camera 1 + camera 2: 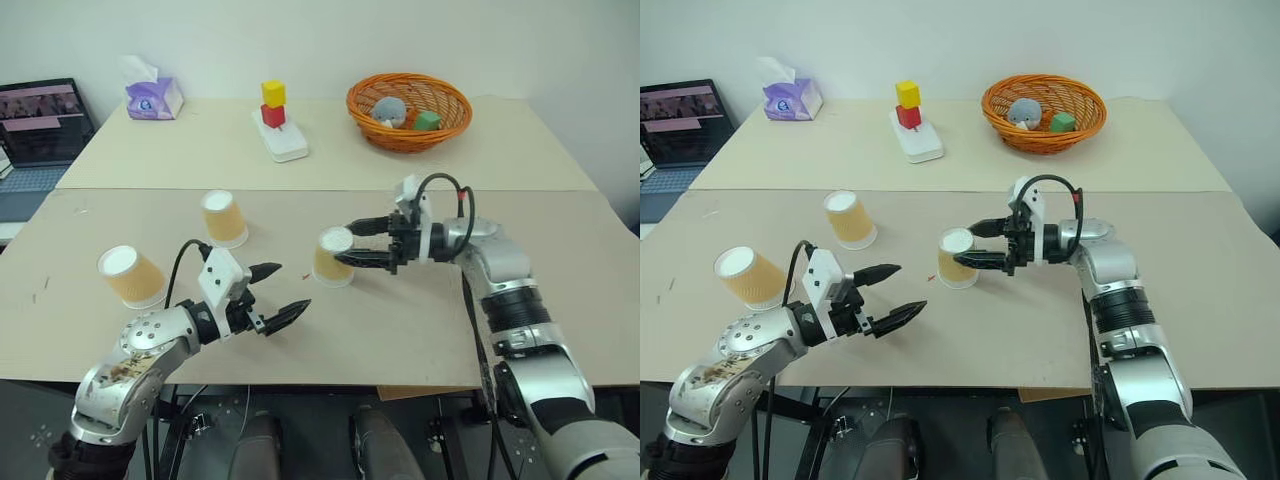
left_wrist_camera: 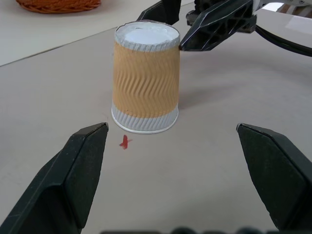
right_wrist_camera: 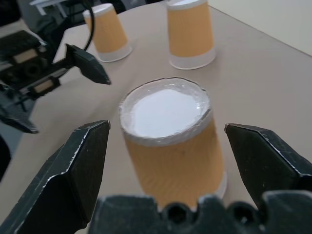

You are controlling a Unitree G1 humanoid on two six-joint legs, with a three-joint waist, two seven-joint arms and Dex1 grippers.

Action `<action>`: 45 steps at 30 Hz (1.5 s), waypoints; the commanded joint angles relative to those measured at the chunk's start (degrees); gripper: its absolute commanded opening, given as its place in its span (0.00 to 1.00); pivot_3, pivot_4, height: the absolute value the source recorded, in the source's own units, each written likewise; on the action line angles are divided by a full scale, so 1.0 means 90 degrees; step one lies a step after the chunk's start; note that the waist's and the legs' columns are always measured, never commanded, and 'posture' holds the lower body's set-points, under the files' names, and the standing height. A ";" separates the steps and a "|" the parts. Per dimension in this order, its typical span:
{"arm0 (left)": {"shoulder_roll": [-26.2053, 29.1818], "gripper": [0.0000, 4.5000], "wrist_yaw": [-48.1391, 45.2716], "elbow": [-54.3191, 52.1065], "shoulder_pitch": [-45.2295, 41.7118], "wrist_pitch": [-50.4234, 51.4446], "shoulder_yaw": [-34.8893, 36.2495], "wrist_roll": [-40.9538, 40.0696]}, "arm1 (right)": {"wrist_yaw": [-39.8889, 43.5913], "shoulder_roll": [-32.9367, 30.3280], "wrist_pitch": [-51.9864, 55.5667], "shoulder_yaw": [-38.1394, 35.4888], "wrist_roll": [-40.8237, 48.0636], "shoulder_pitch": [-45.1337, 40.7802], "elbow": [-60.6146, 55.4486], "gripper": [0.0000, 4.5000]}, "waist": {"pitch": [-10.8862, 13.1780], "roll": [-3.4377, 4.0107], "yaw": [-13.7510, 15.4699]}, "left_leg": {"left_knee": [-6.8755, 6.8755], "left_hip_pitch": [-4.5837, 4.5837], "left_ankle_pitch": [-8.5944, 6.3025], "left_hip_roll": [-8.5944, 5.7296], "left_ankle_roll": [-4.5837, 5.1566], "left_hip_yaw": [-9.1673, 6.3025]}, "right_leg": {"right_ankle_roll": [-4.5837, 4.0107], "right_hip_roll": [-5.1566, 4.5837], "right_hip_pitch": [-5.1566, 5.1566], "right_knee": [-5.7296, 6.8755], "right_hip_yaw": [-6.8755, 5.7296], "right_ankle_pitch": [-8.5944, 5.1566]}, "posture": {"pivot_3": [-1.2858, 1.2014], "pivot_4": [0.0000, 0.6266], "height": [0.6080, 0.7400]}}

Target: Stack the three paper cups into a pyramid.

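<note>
Open tabletop [image 1: 400,330] lies around the middle cup [image 1: 333,257], apparently flanked by the right gripper [image 1: 352,243].

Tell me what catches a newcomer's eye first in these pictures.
The right pincer stands open around an upside-down paper cup at mid-table. Two more cups stand inverted to the left, apart, and the left pincer hangs open near the front edge. An orange basket sits at the back.

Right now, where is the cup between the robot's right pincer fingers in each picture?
Left eye: cup at the middle.
Right eye: cup just left of middle.
Left wrist: cup upper middle.
Right wrist: cup middle.
Shared landmark: the right pincer around it, open.
</note>
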 commanded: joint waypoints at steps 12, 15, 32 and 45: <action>-0.0986 1.00 0.1680 -0.1228 0.1126 0.0403 0.0951 -0.0575 | -0.0342 -0.0616 0.0604 -0.1374 0.1034 0.0244 -0.0925 0.98 | 0.0006 -0.0007 -0.0108 | -0.0010 0.0003 -0.0001 0.0003 0.0002 -0.0006 | 0.0001 0.0000 0.0003 -0.0005 0.0009 0.0000 | 0.52 0.24 0.38; -0.1231 1.00 0.2174 -0.1534 0.1892 0.0391 0.1328 -0.0594 | -0.0466 -0.0667 0.0800 -0.1292 0.1186 0.0653 -0.1798 0.98 | 0.0009 -0.0008 -0.0105 | -0.0023 0.0003 -0.0001 0.0001 0.0002 -0.0034 | 0.0000 -0.0006 0.0002 -0.0011 0.0008 0.0000 | 0.52 0.24 0.38; -0.1853 1.00 0.3654 -0.2314 0.3077 -0.0165 0.2240 -0.0165 | -0.0561 -0.0870 0.0837 -0.0668 0.1460 0.1520 -0.3605 0.98 | 0.0046 -0.0050 -0.0078 | -0.0027 0.0014 0.0000 -0.0011 -0.0002 -0.0014 | 0.0001 -0.0015 0.0016 -0.0016 -0.0004 0.0001 | 0.52 0.24 0.38; -0.2199 1.00 0.5819 -0.2225 0.1637 0.0890 0.2836 0.1261 | -0.0522 -0.0724 0.0640 -0.0508 0.1441 0.1338 -0.3209 0.98 | 0.0049 -0.0056 -0.0055 | -0.0028 0.0014 0.0000 -0.0019 -0.0002 -0.0027 | 0.0003 -0.0018 0.0020 -0.0017 -0.0005 0.0002 | 0.52 0.24 0.38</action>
